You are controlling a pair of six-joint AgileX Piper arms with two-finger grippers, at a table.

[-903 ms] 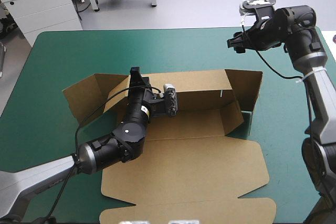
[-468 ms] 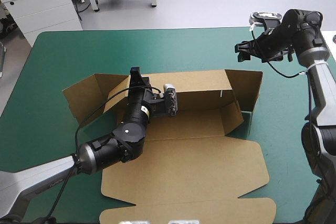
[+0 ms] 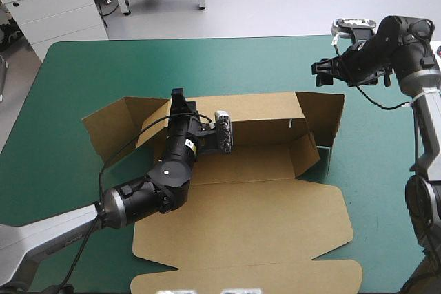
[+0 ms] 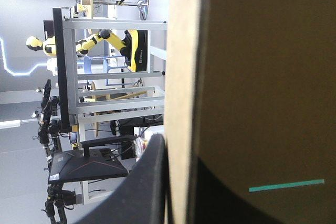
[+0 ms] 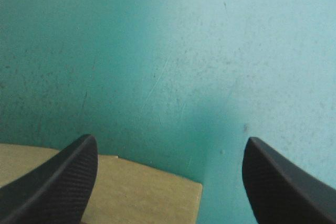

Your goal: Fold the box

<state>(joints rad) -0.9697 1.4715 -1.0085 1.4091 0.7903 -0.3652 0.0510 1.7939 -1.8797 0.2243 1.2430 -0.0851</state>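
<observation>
Brown box sits mid-table on the teal-green cover, back wall up and lid flat toward the near edge. The left gripper pinches the back wall's top edge (board between its fingers). The right gripper hangs raised above the box's far right corner, fingers spread.

Left arm: glossy black cylindrical segments, stepping down to a pale grey tube at the base end. A white round dot sits on one joint housing, a small yellow label on the segment nearer the wrist.

Right arm: rounded black wrist housing, then a silver-grey link with a thin white band around it, and a dark joint lower down.

Right fingers: black, broad, fin-curved, rounded tips, fine woven grid texture.

Left fingers: black, smooth curved edge.
</observation>
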